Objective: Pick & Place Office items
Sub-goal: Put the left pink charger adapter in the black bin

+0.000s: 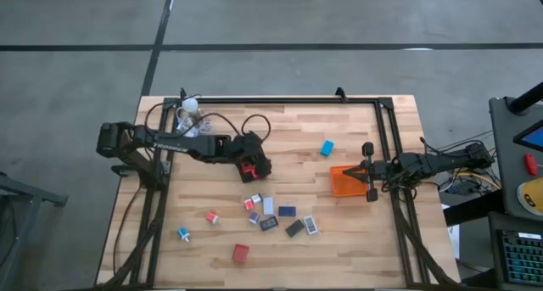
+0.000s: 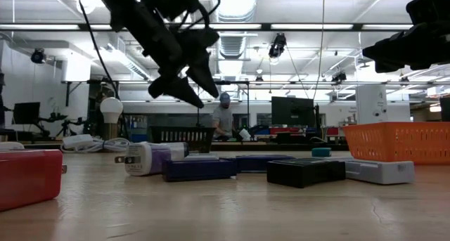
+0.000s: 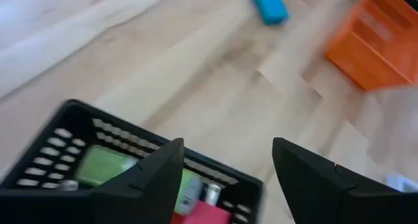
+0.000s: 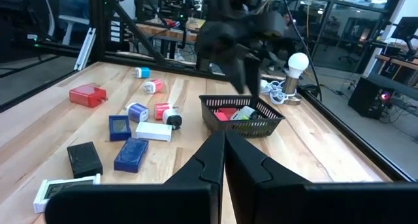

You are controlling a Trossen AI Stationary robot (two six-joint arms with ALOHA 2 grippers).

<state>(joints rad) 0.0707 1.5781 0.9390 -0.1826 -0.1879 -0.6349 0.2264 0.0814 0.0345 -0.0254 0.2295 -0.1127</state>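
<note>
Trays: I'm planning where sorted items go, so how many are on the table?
2. The black mesh tray sits mid-table below the left gripper; the orange tray sits at the right side, by the right gripper. No others show.

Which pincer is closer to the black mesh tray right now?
Left. The left pincer hangs open just above the black mesh tray, directly over it. The right pincer is shut far across the table, beside the orange tray.
</note>
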